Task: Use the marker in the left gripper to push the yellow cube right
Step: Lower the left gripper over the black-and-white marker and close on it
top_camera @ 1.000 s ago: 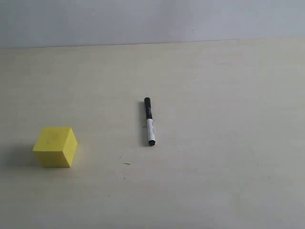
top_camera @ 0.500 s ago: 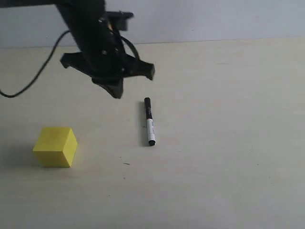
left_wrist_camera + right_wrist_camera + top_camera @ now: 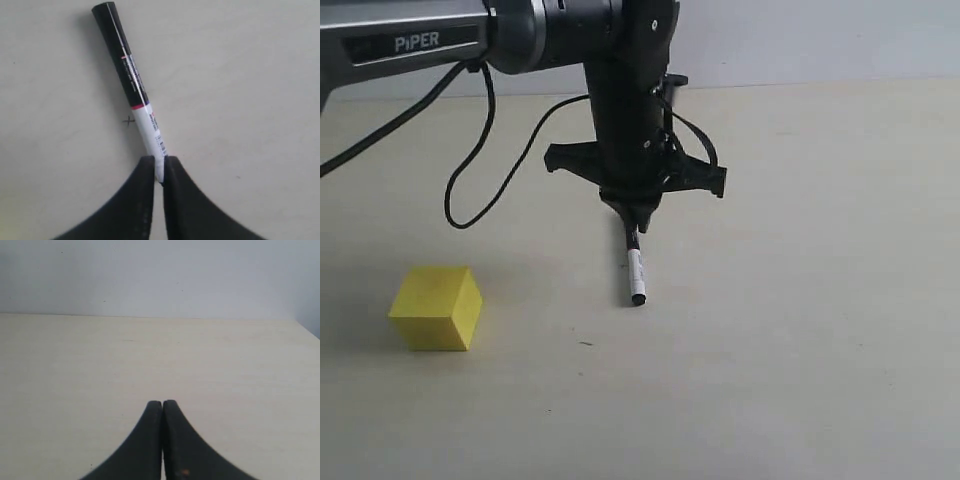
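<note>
- The yellow cube (image 3: 436, 307) sits unmoved, nearer than the marker (image 3: 636, 270) and well to its left.
- The marker lies where it lay (flat on the table (image 3: 800, 350)).
- The left gripper (image 3: 635, 226) has arrived at the marker's near end. Its fingers (image 3: 142, 200) are nearly together with the white barrel in the slit; clamped or hovering, I cannot tell.
- Probably the pickup; pushing not yet begun.

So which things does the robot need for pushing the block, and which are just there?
Needed for the job:
- marker, lying on the table
- yellow cube, not touched yet
- left claw, down at the marker; whether it is gripping, I cannot tell

Just there:
- right claw, shut on nothing
- table
- small dark speck
</note>
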